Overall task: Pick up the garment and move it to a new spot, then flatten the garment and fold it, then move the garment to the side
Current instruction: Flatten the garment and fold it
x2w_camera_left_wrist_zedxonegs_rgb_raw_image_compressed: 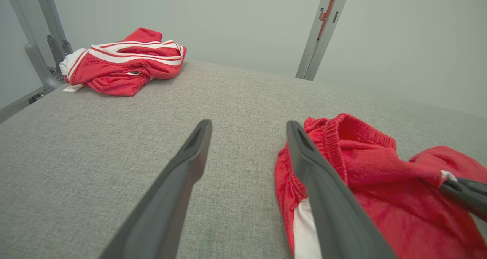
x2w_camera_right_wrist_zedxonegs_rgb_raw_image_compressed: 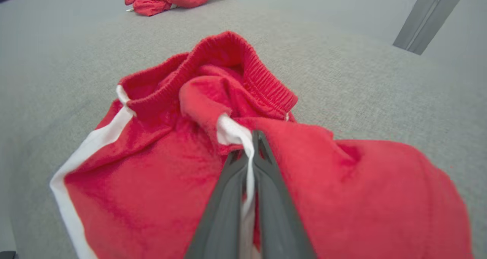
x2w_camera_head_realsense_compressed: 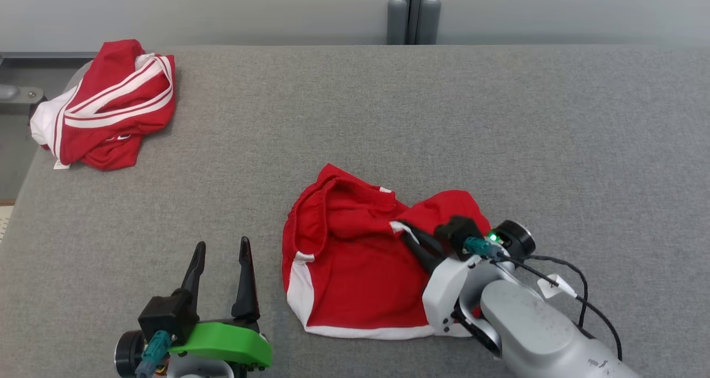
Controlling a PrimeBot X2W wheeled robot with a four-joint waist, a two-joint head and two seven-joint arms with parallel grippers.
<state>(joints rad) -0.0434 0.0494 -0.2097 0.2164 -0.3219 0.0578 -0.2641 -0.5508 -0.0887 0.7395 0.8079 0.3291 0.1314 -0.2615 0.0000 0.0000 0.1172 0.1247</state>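
Observation:
The garment [x2w_camera_head_realsense_compressed: 349, 267], red shorts with white trim, lies crumpled on the grey table [x2w_camera_head_realsense_compressed: 444, 117] near its front middle. My right gripper [x2w_camera_head_realsense_compressed: 403, 231] is shut on a white-edged fold of it, and the right wrist view shows the white hem [x2w_camera_right_wrist_zedxonegs_rgb_raw_image_compressed: 249, 167] pinched between the two dark fingers [x2w_camera_right_wrist_zedxonegs_rgb_raw_image_compressed: 224, 209]. My left gripper [x2w_camera_head_realsense_compressed: 222, 250] stands open to the left of the garment, nothing between its fingers [x2w_camera_left_wrist_zedxonegs_rgb_raw_image_compressed: 182, 175]. In the left wrist view the garment [x2w_camera_left_wrist_zedxonegs_rgb_raw_image_compressed: 380, 183] lies just right of the right finger, and the right gripper's tip [x2w_camera_left_wrist_zedxonegs_rgb_raw_image_compressed: 456, 192] shows at the far right.
A second red garment [x2w_camera_head_realsense_compressed: 108, 109] with white stripes lies bunched at the table's far left corner, also seen in the left wrist view as a red bundle [x2w_camera_left_wrist_zedxonegs_rgb_raw_image_compressed: 125, 63]. A grey post [x2w_camera_head_realsense_compressed: 413, 11] stands behind the table's far edge.

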